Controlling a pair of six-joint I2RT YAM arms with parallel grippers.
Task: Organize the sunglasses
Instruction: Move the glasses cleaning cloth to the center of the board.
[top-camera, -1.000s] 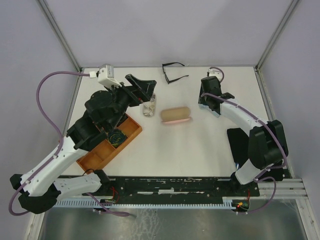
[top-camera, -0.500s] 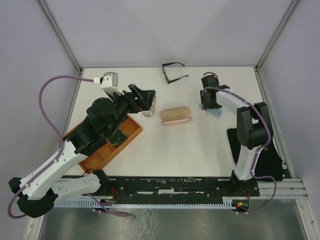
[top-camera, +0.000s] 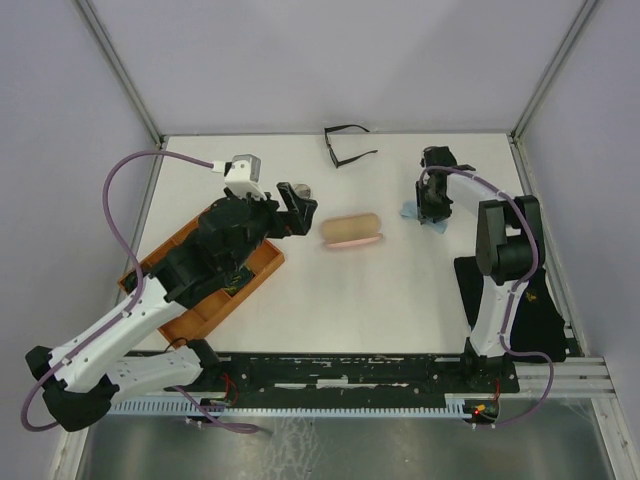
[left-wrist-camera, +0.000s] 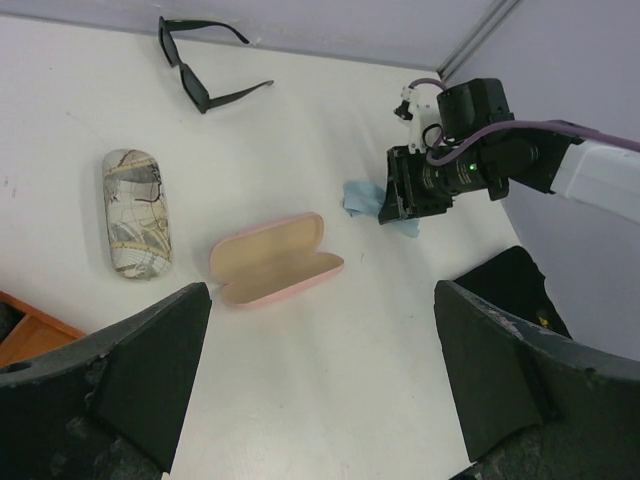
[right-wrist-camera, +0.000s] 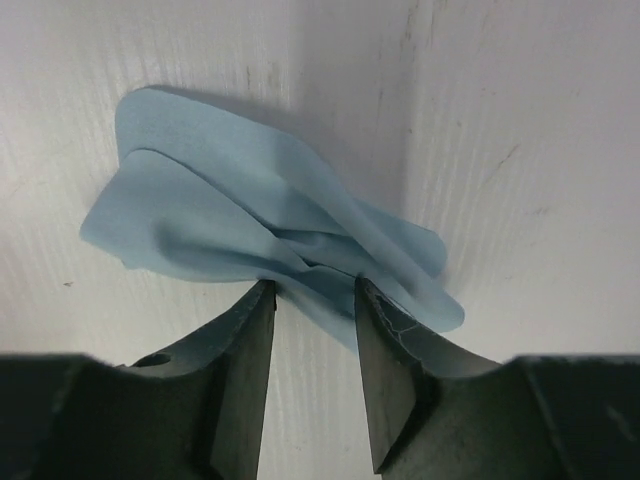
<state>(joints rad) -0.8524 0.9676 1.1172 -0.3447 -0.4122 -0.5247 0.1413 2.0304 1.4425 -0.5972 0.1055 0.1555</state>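
Top external view: black left gripper (top-camera: 300, 207) gaped empty; thin black-framed sunglasses (top-camera: 332, 148) lay unfolded at the far edge of the white table (top-camera: 380, 300), judged light, fragile-armed, best pinched at the bridge; black right gripper (right-wrist-camera: 313, 292) held its jaws apart astride a light-blue cloth (right-wrist-camera: 230, 200).

No writing or numbers can be read anywhere.

My left arm (top-camera: 130, 318) reaching forward, left black two-finger gripper (top-camera: 297, 203) spread wide, right arm (top-camera: 500, 250) folded downward, right black gripper (right-wrist-camera: 312, 292) half-parted.
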